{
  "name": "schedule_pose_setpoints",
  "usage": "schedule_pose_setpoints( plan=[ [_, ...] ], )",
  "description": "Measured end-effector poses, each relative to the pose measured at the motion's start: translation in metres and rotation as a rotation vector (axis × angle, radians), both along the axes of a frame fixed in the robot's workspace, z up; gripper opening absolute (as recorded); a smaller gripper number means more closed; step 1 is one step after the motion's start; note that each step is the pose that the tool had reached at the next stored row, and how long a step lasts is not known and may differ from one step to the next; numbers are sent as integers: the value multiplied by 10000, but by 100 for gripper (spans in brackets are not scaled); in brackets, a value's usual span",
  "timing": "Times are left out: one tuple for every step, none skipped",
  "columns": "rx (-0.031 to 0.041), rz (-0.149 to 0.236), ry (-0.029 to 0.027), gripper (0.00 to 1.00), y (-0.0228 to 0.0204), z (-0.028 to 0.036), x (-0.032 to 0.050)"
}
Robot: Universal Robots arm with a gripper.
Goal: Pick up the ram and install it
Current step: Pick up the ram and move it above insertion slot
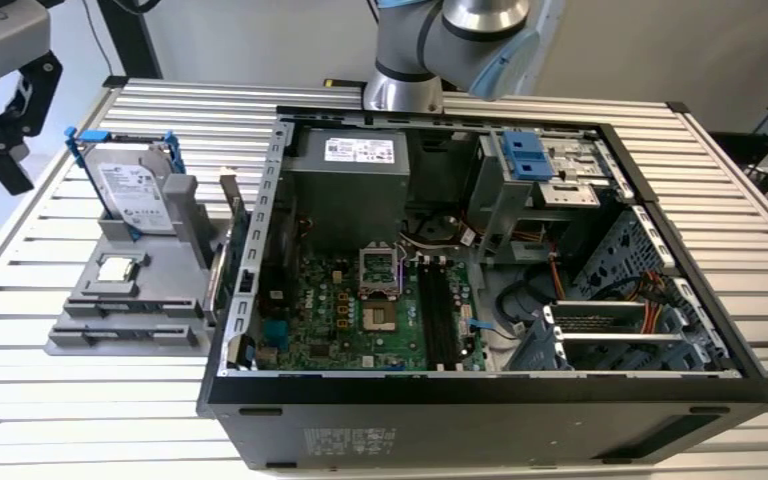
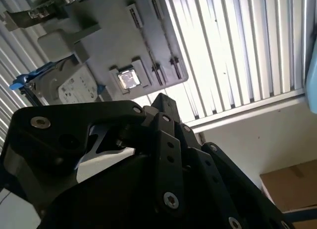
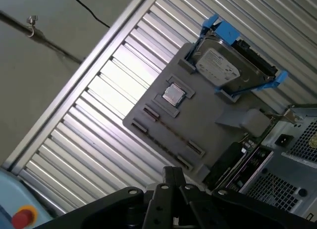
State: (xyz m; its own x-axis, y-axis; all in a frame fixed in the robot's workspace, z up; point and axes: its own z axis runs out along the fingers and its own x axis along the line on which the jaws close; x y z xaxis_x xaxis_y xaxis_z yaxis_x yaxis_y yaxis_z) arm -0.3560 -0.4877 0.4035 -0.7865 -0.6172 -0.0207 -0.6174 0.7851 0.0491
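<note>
At the far left of the exterior view the pincer hangs high above the slatted worktop, apart from everything below it. It is clenched, and I see nothing in it.

Next to the right a gray holder lies on the worktop. At its back a hard drive stands upright in a blue frame, and a small square processor chip lies flat in the middle.

In the first wrist view a thin brownish strip sits between the slot ends at the holder's front part. I take it for the ram, standing on its edge, but I am not sure. Its long axis runs parallel to the holder's front edge, the one far from the hard drive. It points across the exterior view, from left to right.

Just beside the holder, a dark card stands upright against the open computer case. Inside the case the green motherboard lies flat. Its black memory slots run from front to back. Behind the case rises the arm.
</note>
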Motion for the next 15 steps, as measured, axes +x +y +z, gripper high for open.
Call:
schedule_pose_setpoints(
  plan=[
    [0, 100, 0, 0, 0, 1, -1],
    [-1, 199, 0, 0, 0, 2, -1],
    [-1, 299, 0, 0, 0, 3, -2],
    [-1, 396, 0, 0, 0, 4, -3],
    [-1, 491, 0, 0, 0, 5, -4],
    [-2, 590, 1, 0, 0, 6, -4],
    [-2, 692, 0, 0, 0, 6, -5],
    [-2, 792, 1, 0, 0, 7, -6],
    [-3, 890, 1, 0, 0, 8, -7],
    [-3, 987, 1, 0, 0, 8, -8],
    [-4, 1091, 1, 0, 0, 9, -8],
    [-4, 1187, 1, 0, 0, 9, -9],
    [-5, 1283, 1, 0, 0, 10, -10],
    [-5, 1380, 1, 0, 0, 11, -11],
    [-6, 1485, 2, 0, 0, 11, -12]
  ],
)
